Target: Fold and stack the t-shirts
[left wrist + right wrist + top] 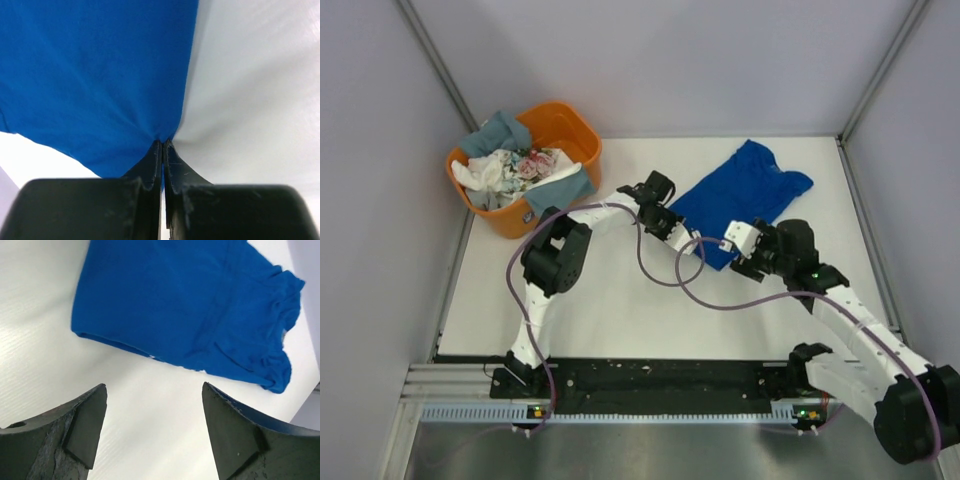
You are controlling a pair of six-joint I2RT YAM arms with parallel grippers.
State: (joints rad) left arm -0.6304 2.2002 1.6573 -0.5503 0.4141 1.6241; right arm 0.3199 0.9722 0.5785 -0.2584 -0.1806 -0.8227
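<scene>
A royal blue t-shirt [740,195] lies folded on the white table, right of centre. My left gripper [672,215] is shut on its near left edge; in the left wrist view the blue cloth [95,75] runs into the closed fingertips [163,145]. My right gripper [748,258] is open and empty, just off the shirt's near right corner. In the right wrist view the blue shirt [190,310] lies ahead of the spread fingers [87,425]. More shirts, grey-blue [500,130], white [490,172] and floral [532,163], are piled in the tub.
An orange plastic tub [575,130] stands at the back left of the table. Grey walls close in on the left, back and right. Purple cables [660,272] loop from both arms over the middle of the table.
</scene>
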